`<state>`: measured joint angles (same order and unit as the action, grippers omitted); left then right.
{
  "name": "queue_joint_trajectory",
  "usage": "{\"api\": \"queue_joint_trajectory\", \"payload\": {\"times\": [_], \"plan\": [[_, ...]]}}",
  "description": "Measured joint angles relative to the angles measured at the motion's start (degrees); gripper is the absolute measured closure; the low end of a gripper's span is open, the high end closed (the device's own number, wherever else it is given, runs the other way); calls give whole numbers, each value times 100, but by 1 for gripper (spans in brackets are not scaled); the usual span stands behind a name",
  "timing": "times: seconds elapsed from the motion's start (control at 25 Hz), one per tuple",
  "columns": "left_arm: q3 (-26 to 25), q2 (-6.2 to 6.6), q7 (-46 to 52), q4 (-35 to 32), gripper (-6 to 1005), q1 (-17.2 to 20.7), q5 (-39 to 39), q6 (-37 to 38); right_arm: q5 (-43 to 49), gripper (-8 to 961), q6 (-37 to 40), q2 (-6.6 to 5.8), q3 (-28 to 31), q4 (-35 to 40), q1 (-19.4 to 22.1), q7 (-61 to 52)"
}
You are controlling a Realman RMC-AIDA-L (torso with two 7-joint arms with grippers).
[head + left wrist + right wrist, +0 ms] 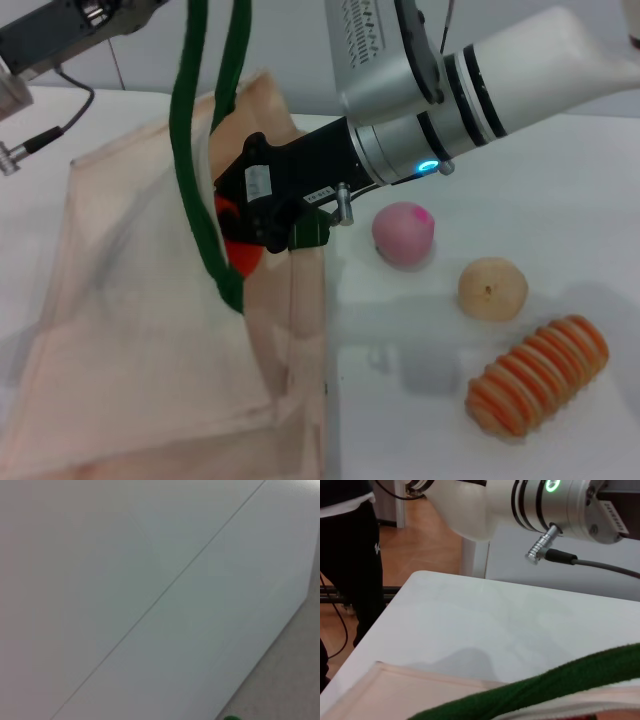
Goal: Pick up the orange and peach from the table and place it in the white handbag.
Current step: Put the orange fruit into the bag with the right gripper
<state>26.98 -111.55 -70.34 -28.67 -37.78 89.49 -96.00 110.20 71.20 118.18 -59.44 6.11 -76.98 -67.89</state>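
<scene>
1. Orange (243, 258): only a bright orange-red patch of it shows in the head view, at the mouth of the white handbag (150, 340), just behind the dark green loop handles (205, 220).
2. The right gripper (262, 228) reaches in from the right, its black body at the bag's opening, and its fingers are closed on the bag's cloth edge.
3. The handbag is cream-beige cloth, lying mostly flat on the left half of the white table (560, 200), with its upper edge lifted; the 2 handles run up out of the top of the head view.
4. The peach (404, 234), pale pink with a magenta spot, sits on the table just beside the bag's right edge, below the right arm's silver wrist.
5. Near it to the right lies a pale tan round fruit (492, 288) with a dimple, and lower right a ridged orange-and-tan striped oblong piece (538, 376); all 3 rest apart from one another.
6. The left gripper (12, 92) is out of the head view, past its top edge; whether it is open I cannot tell.
7. The right wrist view shows the white tabletop (485, 625), the bag's cloth edge (420, 680), a green handle (555, 680), and beyond the table a wooden floor (430, 535) and a person in dark trousers (350, 545).
8. The left wrist view shows pale flat panels crossed by a thin seam (165, 590), grey floor at the right and a bit of green at the bottom edge.
</scene>
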Motion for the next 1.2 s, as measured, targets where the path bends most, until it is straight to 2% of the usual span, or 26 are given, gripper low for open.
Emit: {"api": "queue_joint_trajectory", "payload": {"times": [0.32,0.56,0.72,1.04,1.2], "plan": [[1,24,-143,279,878,-291,-46,12,1,896,-356,26,21,-344,-184,194],[3,-5,-152,337,878,-421,-54,-1,-8,895,-727,48,47,-512,-296,270],[9,-6,-155,343,878,-461,-54,-17,-11,895,-887,48,68,-526,-298,288],[7,-21,-156,345,877,-547,-12,-37,-11,900,-1704,61,125,-653,-312,292],[-17,-24,-155,345,877,-533,-7,-22,-11,882,-1696,63,430,-694,-280,621]]}}
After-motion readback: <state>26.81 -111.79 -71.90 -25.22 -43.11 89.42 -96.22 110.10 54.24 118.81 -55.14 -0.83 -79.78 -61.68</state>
